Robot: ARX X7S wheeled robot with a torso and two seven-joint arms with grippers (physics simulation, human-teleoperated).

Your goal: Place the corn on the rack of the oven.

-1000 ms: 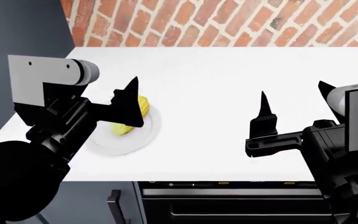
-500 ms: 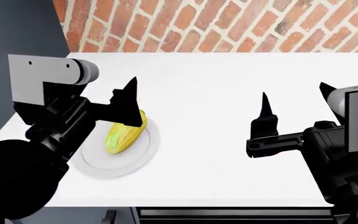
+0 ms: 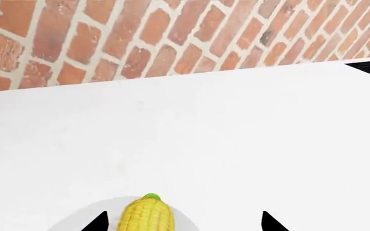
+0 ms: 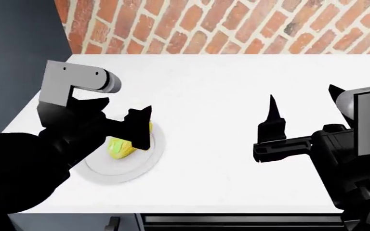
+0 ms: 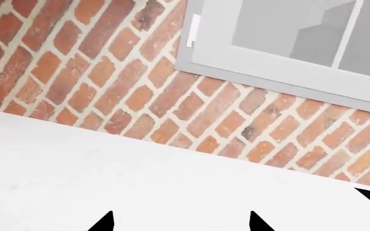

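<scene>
The corn (image 4: 122,146), a yellow cob with a greenish end, lies on a round white plate (image 4: 122,168) at the left of the white counter. My left gripper (image 4: 131,131) is low over the plate and open, with the cob between its fingers and nearer one of them. In the left wrist view the corn (image 3: 147,216) sits between the two black fingertips of the left gripper (image 3: 182,223). My right gripper (image 4: 304,98) hovers open and empty over the counter's right half, and its wrist view shows the right gripper (image 5: 179,222) over bare counter. The rack and the oven's cavity are out of view.
A red brick wall (image 4: 236,26) backs the counter (image 4: 223,86). A dark grey panel (image 4: 15,48) stands at the left. A dark appliance top (image 4: 236,221) shows below the counter's front edge. A grey window frame (image 5: 281,67) sits in the brick wall.
My left gripper has dropped down toward the plate and now straddles the corn. I moved closer to the counter earlier, then held. The right arm has not moved.
</scene>
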